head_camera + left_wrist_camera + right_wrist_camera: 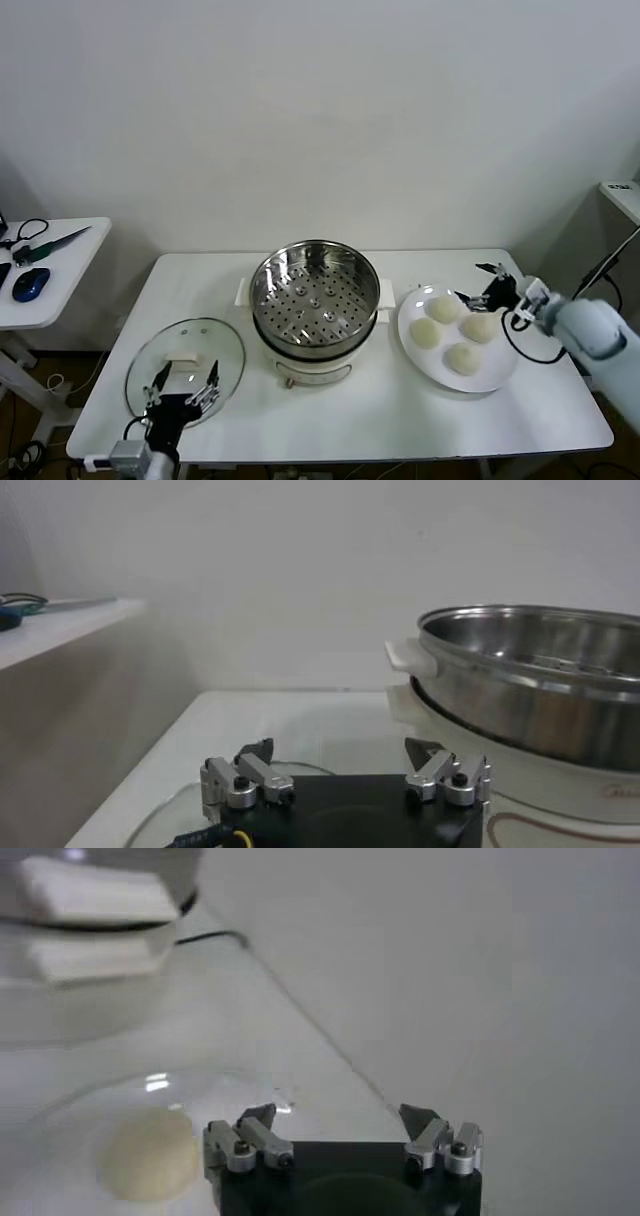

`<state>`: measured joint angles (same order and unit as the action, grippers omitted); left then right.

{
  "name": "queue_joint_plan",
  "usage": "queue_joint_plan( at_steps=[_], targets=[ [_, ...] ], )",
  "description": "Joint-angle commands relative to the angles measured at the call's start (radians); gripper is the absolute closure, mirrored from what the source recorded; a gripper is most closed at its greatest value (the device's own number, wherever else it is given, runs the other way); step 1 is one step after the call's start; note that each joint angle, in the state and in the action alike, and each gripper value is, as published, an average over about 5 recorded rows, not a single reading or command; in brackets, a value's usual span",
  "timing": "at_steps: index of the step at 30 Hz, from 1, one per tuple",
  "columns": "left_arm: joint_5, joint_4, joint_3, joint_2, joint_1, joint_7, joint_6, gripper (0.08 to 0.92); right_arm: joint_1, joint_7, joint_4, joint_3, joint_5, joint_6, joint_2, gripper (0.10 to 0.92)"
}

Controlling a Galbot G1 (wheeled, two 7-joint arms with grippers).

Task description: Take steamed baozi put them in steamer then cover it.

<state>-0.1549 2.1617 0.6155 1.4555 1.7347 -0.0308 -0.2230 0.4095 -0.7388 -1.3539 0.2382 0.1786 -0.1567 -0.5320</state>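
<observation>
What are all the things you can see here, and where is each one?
Round cream-white dough buns: four, cream-white, on the plate, right of the steamer.
Flat white round plate: one, white, right part of the table.
Shiny steel steamer basket on a white pot base: one, silver and white, table centre, nothing inside.
Clear glass lid with white handle: one, clear, lying left of the steamer.
White table: one, white, under everything.
Small white side table: one, far left, holding a blue object and dark cables.
Left gripper: one, black, open, over the lid's near edge.
Right gripper: one, black, open, by the plate's far edge.
</observation>
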Motion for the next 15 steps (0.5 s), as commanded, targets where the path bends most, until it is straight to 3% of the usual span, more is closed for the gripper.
queue_joint_plan(
  at_steps=[1,15],
  targets=[
    [0.014,-0.008,-0.005,0.003,0.005,0.001,0.008,0.177,-0.665,-0.449,0.221,0.701,-0.113,0.143,0.054,0.203],
    [0.003,-0.023,0.008,0.005,0.006,-0.001,0.009,0.177,-0.700,-0.419,0.551,0.836,-0.116,0.081,-0.341,0.203]
  ],
)
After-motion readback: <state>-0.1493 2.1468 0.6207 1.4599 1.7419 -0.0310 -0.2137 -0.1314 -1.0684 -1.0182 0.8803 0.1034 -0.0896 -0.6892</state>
